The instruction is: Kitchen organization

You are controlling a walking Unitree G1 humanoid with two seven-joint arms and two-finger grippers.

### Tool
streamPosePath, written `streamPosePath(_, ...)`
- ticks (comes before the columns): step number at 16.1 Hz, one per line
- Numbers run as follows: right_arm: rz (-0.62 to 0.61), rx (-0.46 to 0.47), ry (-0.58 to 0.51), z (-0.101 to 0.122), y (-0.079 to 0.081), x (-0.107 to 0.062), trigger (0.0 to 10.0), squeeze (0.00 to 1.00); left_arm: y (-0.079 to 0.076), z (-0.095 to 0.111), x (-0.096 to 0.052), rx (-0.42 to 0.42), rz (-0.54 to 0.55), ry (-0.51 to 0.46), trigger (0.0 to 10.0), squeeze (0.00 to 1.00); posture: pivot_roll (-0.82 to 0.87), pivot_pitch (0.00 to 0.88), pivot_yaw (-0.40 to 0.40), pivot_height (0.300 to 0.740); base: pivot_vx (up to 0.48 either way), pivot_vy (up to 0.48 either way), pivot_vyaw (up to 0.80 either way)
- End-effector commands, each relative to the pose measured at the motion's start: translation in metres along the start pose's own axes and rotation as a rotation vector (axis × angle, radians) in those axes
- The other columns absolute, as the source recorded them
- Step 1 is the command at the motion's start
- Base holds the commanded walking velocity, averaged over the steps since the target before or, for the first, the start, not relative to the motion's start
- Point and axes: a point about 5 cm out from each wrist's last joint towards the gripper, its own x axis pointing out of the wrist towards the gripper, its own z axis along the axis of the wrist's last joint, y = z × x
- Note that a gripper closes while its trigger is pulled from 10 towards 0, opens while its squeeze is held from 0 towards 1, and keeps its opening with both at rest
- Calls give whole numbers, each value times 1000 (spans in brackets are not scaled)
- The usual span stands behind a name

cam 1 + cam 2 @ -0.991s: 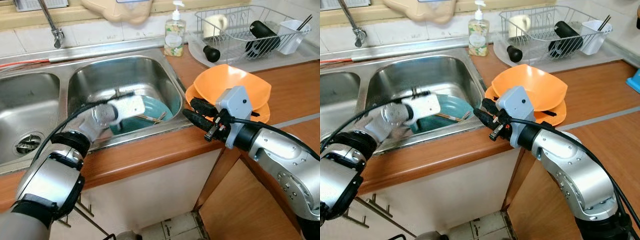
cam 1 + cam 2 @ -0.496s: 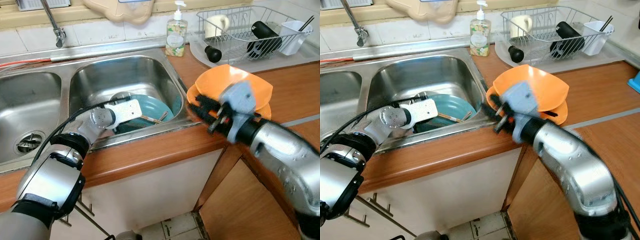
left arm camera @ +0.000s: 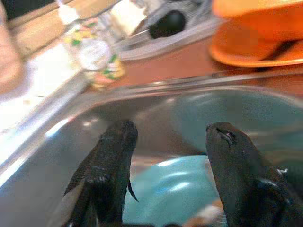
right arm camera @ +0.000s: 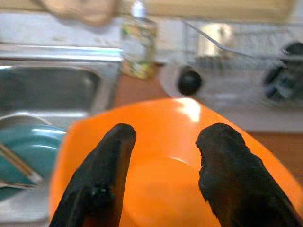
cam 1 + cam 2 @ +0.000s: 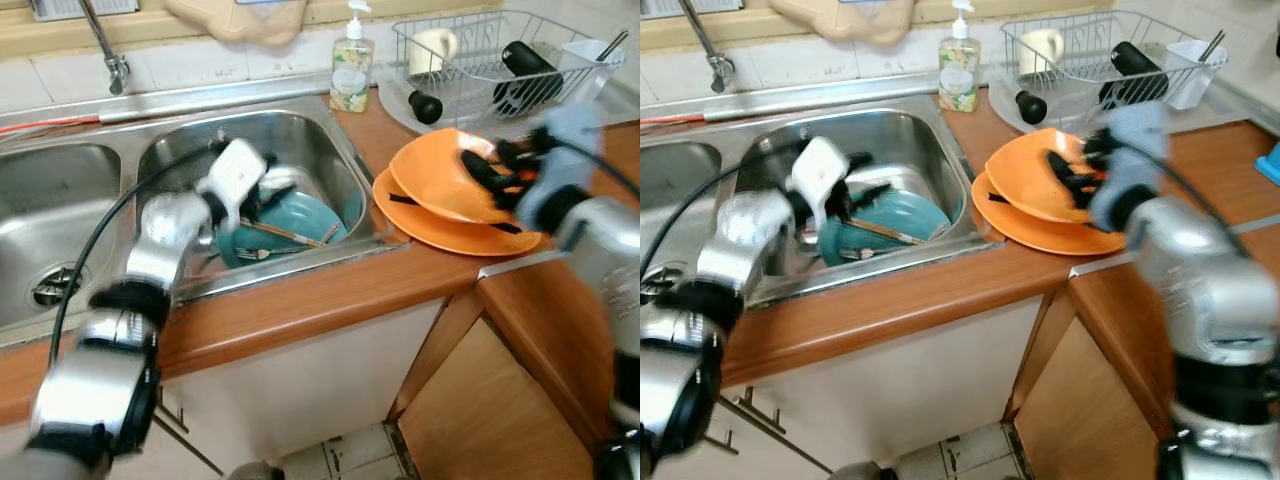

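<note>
Right gripper (image 4: pixel 161 175), fingers spread and empty, poised directly over the orange bowl (image 5: pixel 450 175) at right centre. Left gripper (image 3: pixel 165 165), also spread, hangs above the teal bowl (image 5: pixel 300 215) in the sink (image 5: pixel 330 150).

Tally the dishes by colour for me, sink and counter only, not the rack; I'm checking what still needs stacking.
Orange: 2, an orange bowl tilted on an orange plate on the counter.
Teal: 1, a teal dish in the sink, with cutlery lying across it.
Total: 3.
</note>
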Motion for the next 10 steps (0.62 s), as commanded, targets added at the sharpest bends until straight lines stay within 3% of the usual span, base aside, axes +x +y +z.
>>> streamPosePath(1, -10, 18, 13, 3, -5, 0, 10000, 1000, 6, 12, -3, -7, 1, -58, 10000, 0, -120, 0, 33, 740, 0, 0, 0)
streamPosePath(5, -176, 77, 75, -2, -33, -1, 10000, 1000, -11, 17, -19, -90, -59, -128, 10000, 0, -122, 0, 32, 740, 0, 0, 0)
streamPosePath(7, -244, 142, 136, -9, -43, -2, 10000, 0, -21, 18, -26, -107, -105, -127, 10000, 0, -122, 0, 32, 740, 0, 0, 0)
streamPosePath(10, -308, 295, 213, -21, -53, -4, 10000, 0, -34, 23, -34, -135, -154, -125, 10000, 0, -127, 0, 39, 740, 0, 0, 0)
